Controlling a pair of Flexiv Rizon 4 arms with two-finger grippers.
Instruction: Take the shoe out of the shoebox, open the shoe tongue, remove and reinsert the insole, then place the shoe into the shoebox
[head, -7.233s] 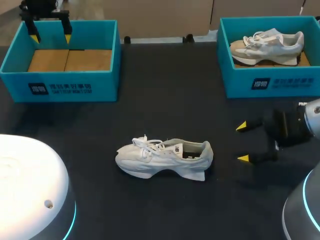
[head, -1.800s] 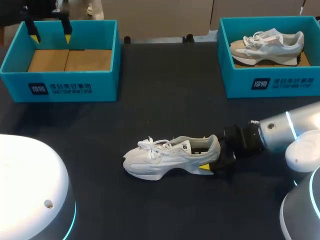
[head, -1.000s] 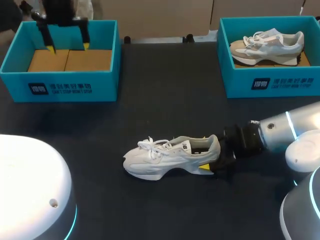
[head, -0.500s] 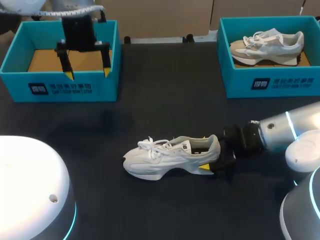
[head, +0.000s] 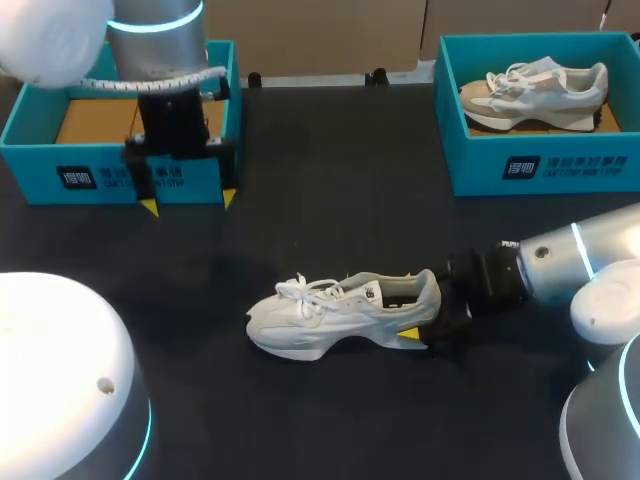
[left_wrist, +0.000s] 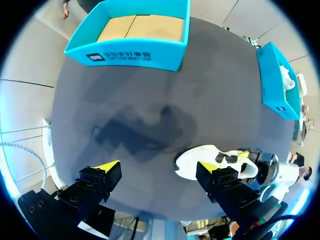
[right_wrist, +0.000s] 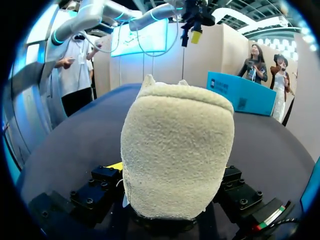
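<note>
A white shoe (head: 335, 315) lies on its sole on the dark table (head: 330, 180), toe pointing left. My right gripper (head: 408, 305) is shut on its heel, one yellow tip on each side. In the right wrist view the fuzzy heel (right_wrist: 177, 155) fills the gap between the fingers (right_wrist: 115, 166). My left gripper (head: 188, 203) hangs open and empty just in front of the left shoebox (head: 60, 185), well left of the shoe. From the left wrist view, its gripper (left_wrist: 157, 166) looks down on bare table, with the shoe (left_wrist: 189, 162) beside one fingertip.
The left shoebox (left_wrist: 135, 47) holds only brown cardboard. At the back right a second teal shoebox (head: 545, 165) holds a grey-and-white shoe (head: 535, 90). My arms' white bases fill the front corners (head: 60, 370), (head: 600, 430).
My left arm has come forward from above the back of the left shoebox and now hangs over the table in front of it. The right arm has come down and gripped the shoe by its heel.
</note>
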